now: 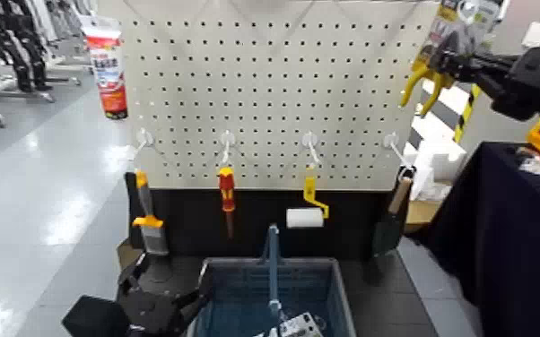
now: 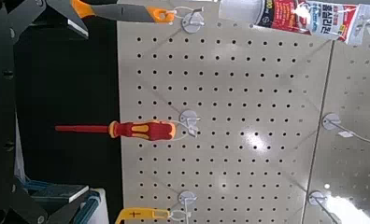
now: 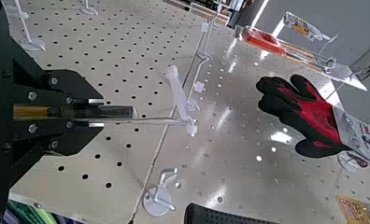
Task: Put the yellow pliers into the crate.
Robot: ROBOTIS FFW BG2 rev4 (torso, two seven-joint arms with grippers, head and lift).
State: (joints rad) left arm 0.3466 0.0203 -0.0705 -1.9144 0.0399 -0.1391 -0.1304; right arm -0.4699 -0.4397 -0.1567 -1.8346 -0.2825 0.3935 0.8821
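Observation:
The yellow pliers (image 1: 421, 86) hang in the air at the pegboard's upper right corner, their card's yellow-black header (image 1: 453, 22) above them. My right gripper (image 1: 446, 64) is shut on them from the right. In the right wrist view its black fingers (image 3: 76, 112) clamp a thin yellowish edge, close to a bare white hook (image 3: 178, 93). The blue-grey lattice crate (image 1: 238, 296) with its slim blue handle bar (image 1: 273, 264) stands on a dark surface below the board's centre. My left gripper (image 1: 161, 303) waits low beside the crate's left side, fingers spread open.
On the pegboard (image 1: 265, 81) hang an orange-handled scraper (image 1: 148, 224), a red-and-yellow screwdriver (image 1: 227, 193), a yellow-handled paint roller (image 1: 307, 213) and a dark trowel (image 1: 390, 224). A dark-covered table (image 1: 507, 233) stands at the right. Red-black gloves (image 3: 300, 107) hang nearby.

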